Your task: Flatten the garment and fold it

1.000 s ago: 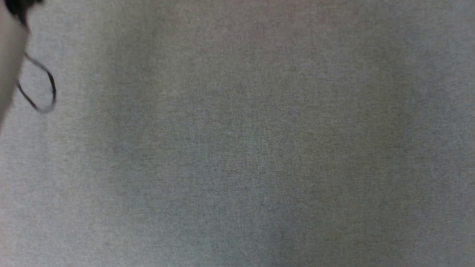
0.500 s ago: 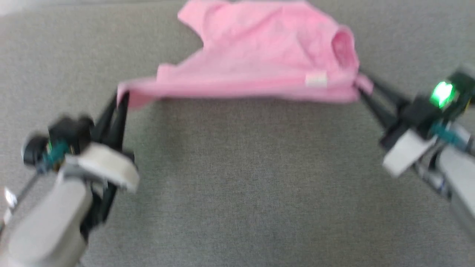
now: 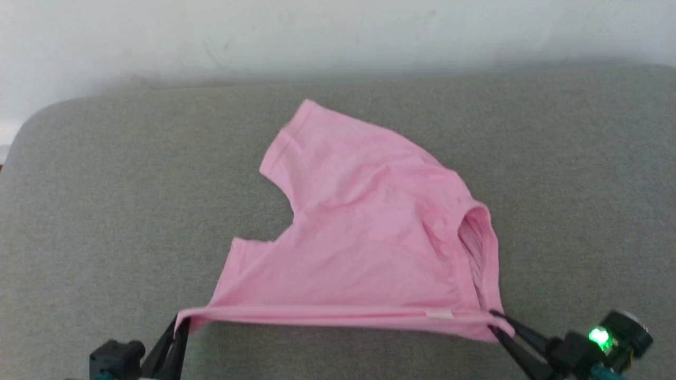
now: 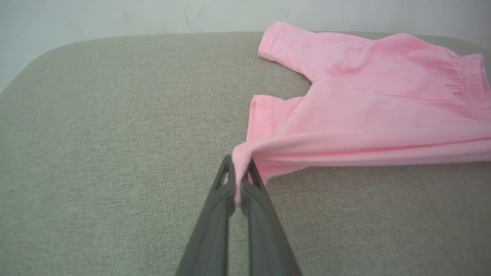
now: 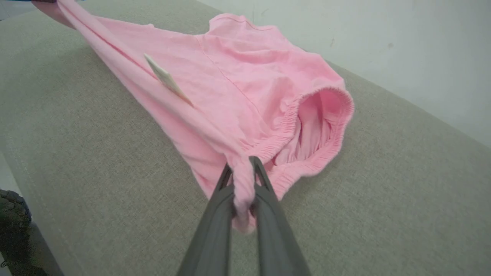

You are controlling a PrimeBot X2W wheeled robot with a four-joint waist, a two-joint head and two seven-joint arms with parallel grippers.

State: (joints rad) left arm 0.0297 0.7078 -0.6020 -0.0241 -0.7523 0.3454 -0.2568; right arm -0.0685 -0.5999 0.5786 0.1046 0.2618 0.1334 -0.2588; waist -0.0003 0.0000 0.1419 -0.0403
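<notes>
— How is the left pincer (image 4: 238,168) set?

— Closed tight on a corner of the pink shorts (image 3: 369,237). In its wrist view a thin fold of cloth runs down between the two dark fingers, with no gap showing.

— And the right pincer (image 5: 241,165)?

— Also clamped on the shorts. It has a thicker, bunched roll of cloth, so its fingers stand slightly apart around it. That grip is right beside the gathered elastic waistband (image 5: 276,134), which gapes open just past the fingertips.

— What lies between the two grips?

— The near edge of the shorts, pulled into a straight line from one pincer to the other. A small white label (image 3: 439,315) sits on that edge, closer to the right pincer.

— Where is the rest of the cloth?

— It lies spread on the grey fabric-covered worktop (image 3: 105,211), reaching away from the robot. The two leg openings point to the robot's left: one leg hem (image 3: 237,248) is near the left pincer, the other (image 3: 274,153) is farther off, towards the white wall (image 3: 338,31). The cloth has a few soft creases.

— Anything else?

— A green light (image 3: 599,336) glows on the right wrist.
</notes>
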